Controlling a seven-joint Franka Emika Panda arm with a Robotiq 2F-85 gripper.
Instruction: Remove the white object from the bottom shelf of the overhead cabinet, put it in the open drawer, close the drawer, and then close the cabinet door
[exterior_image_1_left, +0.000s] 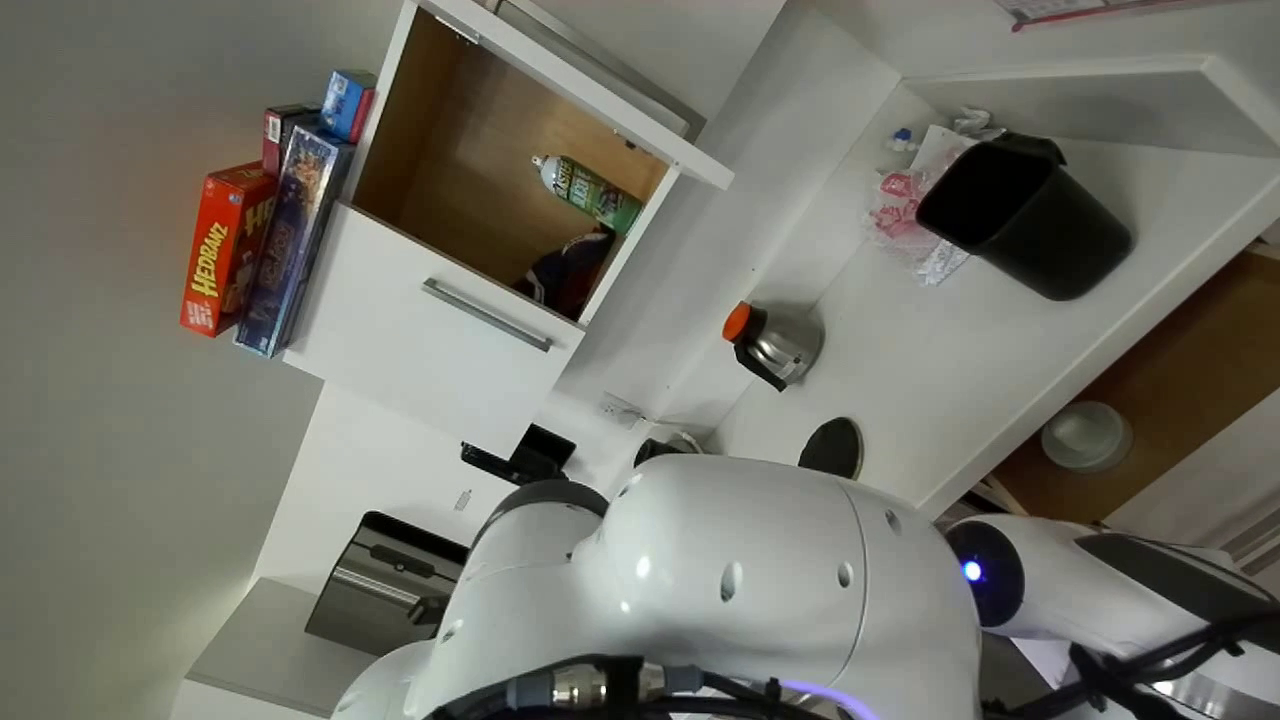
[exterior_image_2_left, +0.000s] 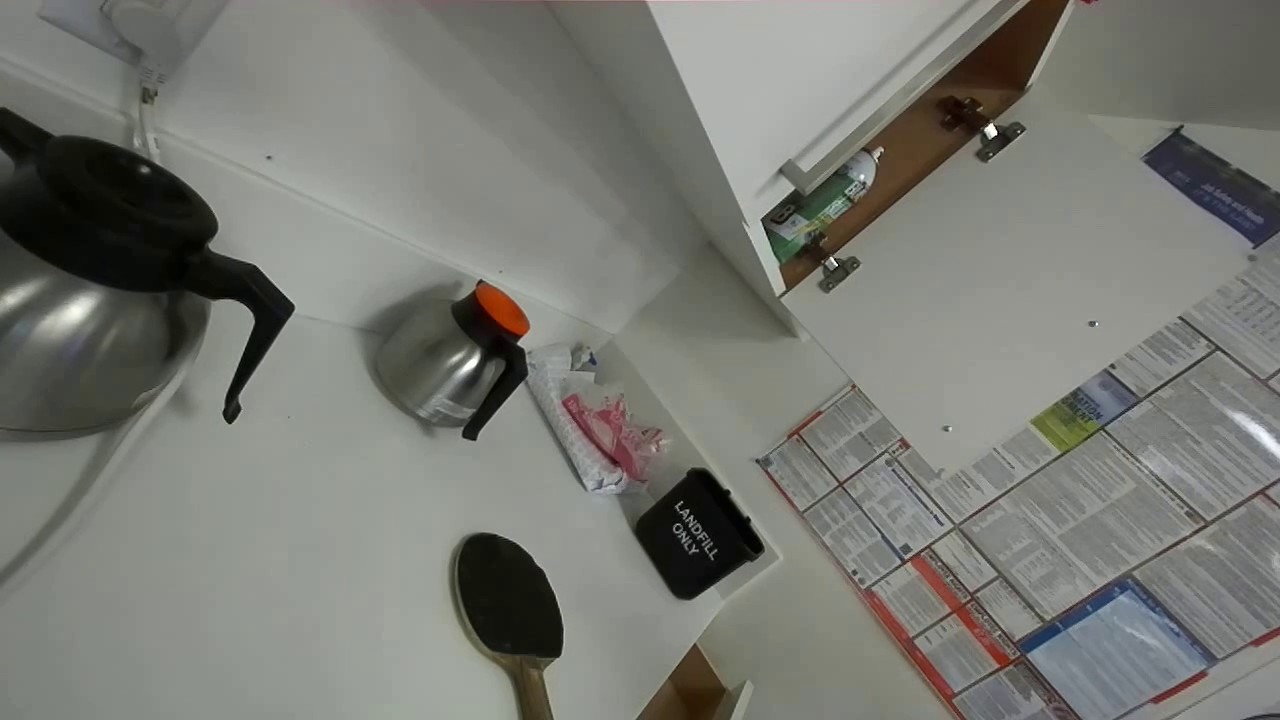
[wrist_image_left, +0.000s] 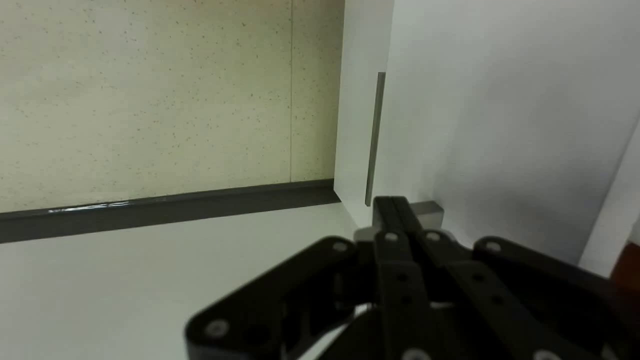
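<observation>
One white object (exterior_image_1_left: 1087, 437) sits in the open drawer (exterior_image_1_left: 1185, 365); the gripper (wrist_image_left: 393, 201), pressed together, nothing pinched, seems outside the drawer, where a closing push would start.

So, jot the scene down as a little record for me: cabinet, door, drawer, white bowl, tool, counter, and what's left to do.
Cabinet: spray can and a dark item inside
Door: open
Drawer: open
White bowl: in the drawer
Tool: shut, nothing visible in it
Counter: orange-topped pot, black bin, paddle, among others
Left to do: likely shut the drawer, then the door
</observation>
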